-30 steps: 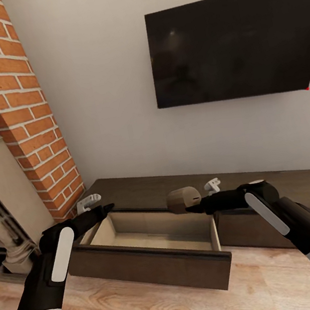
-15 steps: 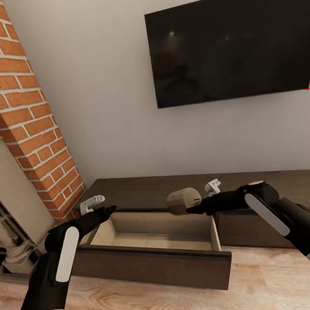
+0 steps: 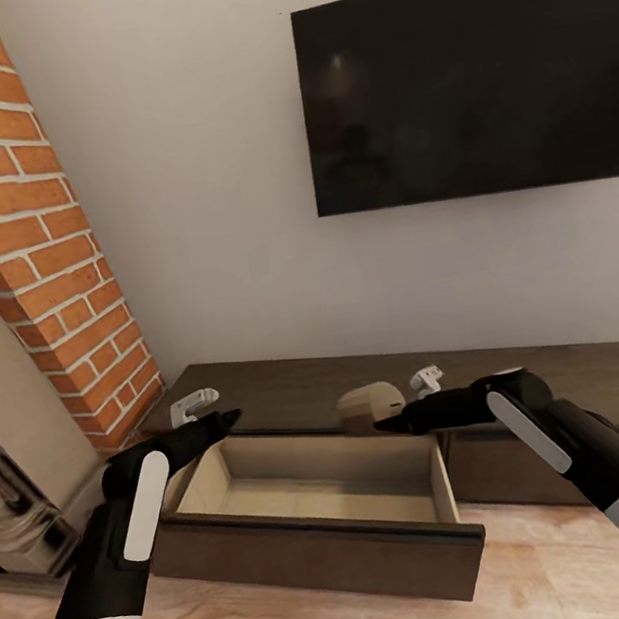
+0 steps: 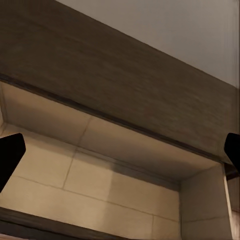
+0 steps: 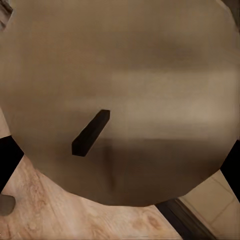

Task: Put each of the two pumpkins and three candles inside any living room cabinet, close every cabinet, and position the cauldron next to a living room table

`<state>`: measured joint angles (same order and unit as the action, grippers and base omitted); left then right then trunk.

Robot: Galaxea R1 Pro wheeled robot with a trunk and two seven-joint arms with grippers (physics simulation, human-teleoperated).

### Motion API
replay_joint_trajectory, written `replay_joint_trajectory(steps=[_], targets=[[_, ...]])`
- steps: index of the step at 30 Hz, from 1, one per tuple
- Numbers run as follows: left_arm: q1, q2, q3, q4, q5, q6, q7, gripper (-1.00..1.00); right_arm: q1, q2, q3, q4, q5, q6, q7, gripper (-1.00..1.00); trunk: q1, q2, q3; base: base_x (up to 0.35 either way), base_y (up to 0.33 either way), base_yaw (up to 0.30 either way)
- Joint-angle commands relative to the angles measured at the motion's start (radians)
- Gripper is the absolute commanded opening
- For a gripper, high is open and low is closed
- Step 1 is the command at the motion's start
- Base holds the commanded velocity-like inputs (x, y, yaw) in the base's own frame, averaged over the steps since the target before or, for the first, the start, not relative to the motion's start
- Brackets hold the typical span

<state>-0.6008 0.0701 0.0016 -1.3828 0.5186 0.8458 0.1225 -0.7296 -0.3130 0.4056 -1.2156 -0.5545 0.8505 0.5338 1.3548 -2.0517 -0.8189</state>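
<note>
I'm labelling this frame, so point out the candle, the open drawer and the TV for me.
candle (image 3: pixel 365 407): head view, its rounded tan side.
open drawer (image 3: pixel 321 549): head view, its dark front panel.
TV (image 3: pixel 462 79): head view, middle of the black screen.

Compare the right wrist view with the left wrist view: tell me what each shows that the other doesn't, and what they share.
Right wrist: a candle end-on between the right gripper's fingers, its dark wick towards the camera, wood floor beneath. Left wrist: the cabinet top, the wall, and the empty drawer between the open left gripper's fingertips. Shared: the pale drawer interior.
</note>
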Motion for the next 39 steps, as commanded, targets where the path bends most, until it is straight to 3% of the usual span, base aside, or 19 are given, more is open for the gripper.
replay_joint_trajectory(steps=[1, 7, 12, 17, 25, 32, 34, 35, 37, 39], targets=[[-0.001, -0.001, 0.000, -0.001, 0.011, 0.004, 0.009, 1.00, -0.002, 0.000, 0.000, 0.003, -0.004, 0.004, 0.000, -1.00, 0.000, -0.001, -0.002, 0.038, 0.022, -0.113], [-0.001, -0.009, 0.000, 0.000, 0.011, 0.004, 0.010, 1.00, -0.002, 0.000, 0.000, 0.009, -0.005, 0.000, -0.063, -1.00, 0.000, -0.001, -0.006, 0.011, 0.006, -0.035], [-0.001, -0.028, -0.001, 0.009, 0.011, 0.004, 0.012, 1.00, -0.002, 0.000, 0.003, 0.009, -0.004, -0.001, -0.068, -1.00, 0.000, -0.001, -0.005, 0.001, 0.000, -0.003], [-0.001, -0.029, -0.001, 0.021, 0.011, 0.004, 0.013, 1.00, -0.002, 0.000, 0.005, 0.009, -0.005, -0.001, -0.065, -1.00, 0.000, -0.001, 0.000, 0.001, 0.000, -0.050], [-0.001, -0.054, -0.002, 0.024, 0.010, 0.004, 0.013, 1.00, -0.002, 0.012, 0.005, 0.010, -0.002, 0.001, -0.075, -1.00, 0.000, -0.001, 0.009, 0.259, 0.000, -0.051], [-0.001, -0.074, -0.003, 0.024, 0.009, 0.003, 0.013, 1.00, -0.003, 0.052, 0.004, 0.027, -0.001, 0.017, -0.166, -1.00, 0.000, -0.001, 0.006, 0.252, 0.000, -0.003], [-0.001, -0.084, -0.003, 0.024, 0.007, 0.003, 0.013, 1.00, -0.003, 0.075, 0.004, 0.051, -0.001, 0.045, -0.183, -1.00, 0.000, -0.001, 0.003, 0.058, 0.000, 0.000], [-0.001, -0.090, -0.008, 0.023, 0.004, 0.003, 0.013, 1.00, -0.004, 0.105, 0.003, 0.100, -0.002, 0.098, -0.194, -1.00, 0.000, -0.001, 0.002, 0.015, 0.000, 0.000], [-0.001, -0.091, -0.024, 0.023, 0.004, 0.003, 0.013, 1.00, -0.005, 0.114, 0.002, 0.119, -0.003, 0.114, -0.198, -1.00, 0.000, -0.001, -0.001, 0.011, 0.000, 0.000], [-0.001, -0.092, -0.064, 0.021, 0.003, 0.003, 0.013, 1.00, -0.007, 0.123, 0.001, 0.141, -0.003, 0.129, -0.202, -1.00, 0.000, -0.001, -0.004, 0.005, 0.000, 0.000]])
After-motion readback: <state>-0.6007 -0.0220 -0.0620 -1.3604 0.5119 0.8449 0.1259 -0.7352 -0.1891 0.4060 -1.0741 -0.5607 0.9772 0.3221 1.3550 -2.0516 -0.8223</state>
